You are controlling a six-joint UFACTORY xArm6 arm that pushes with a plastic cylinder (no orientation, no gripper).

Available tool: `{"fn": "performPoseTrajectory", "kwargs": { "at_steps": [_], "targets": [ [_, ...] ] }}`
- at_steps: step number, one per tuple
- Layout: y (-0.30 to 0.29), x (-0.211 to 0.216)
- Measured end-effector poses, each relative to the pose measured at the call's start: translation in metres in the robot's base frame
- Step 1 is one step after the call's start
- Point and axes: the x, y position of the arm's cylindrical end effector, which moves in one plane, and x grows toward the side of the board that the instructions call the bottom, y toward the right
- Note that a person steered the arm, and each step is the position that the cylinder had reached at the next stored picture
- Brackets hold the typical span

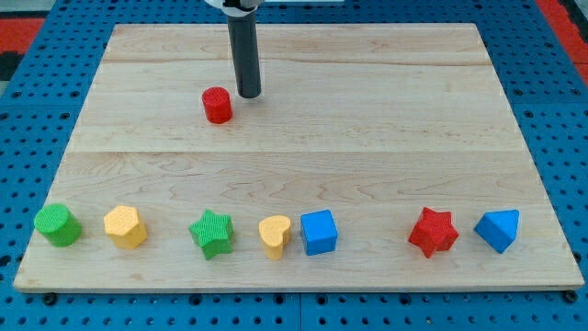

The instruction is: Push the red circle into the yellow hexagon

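Observation:
The red circle [217, 105] is a small red cylinder on the wooden board [386, 129], in the upper left part of the view. My tip [249, 94] stands just up and to the right of it, a small gap apart. The yellow hexagon [125, 226] sits in the row of blocks near the view's bottom, second from the left, far below and to the left of the red circle.
The bottom row holds, from left to right, a green cylinder [57, 225], the yellow hexagon, a green star [212, 233], a yellow heart [274, 237], a blue cube [319, 232], a red star [433, 232] and a blue triangle [499, 229].

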Motion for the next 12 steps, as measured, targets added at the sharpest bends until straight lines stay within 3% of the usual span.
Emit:
{"fn": "performPoseTrajectory", "kwargs": {
  "at_steps": [3, 8, 12],
  "targets": [
    [-0.055, 0.014],
    [-0.107, 0.104],
    [-0.175, 0.095]
  ]
}}
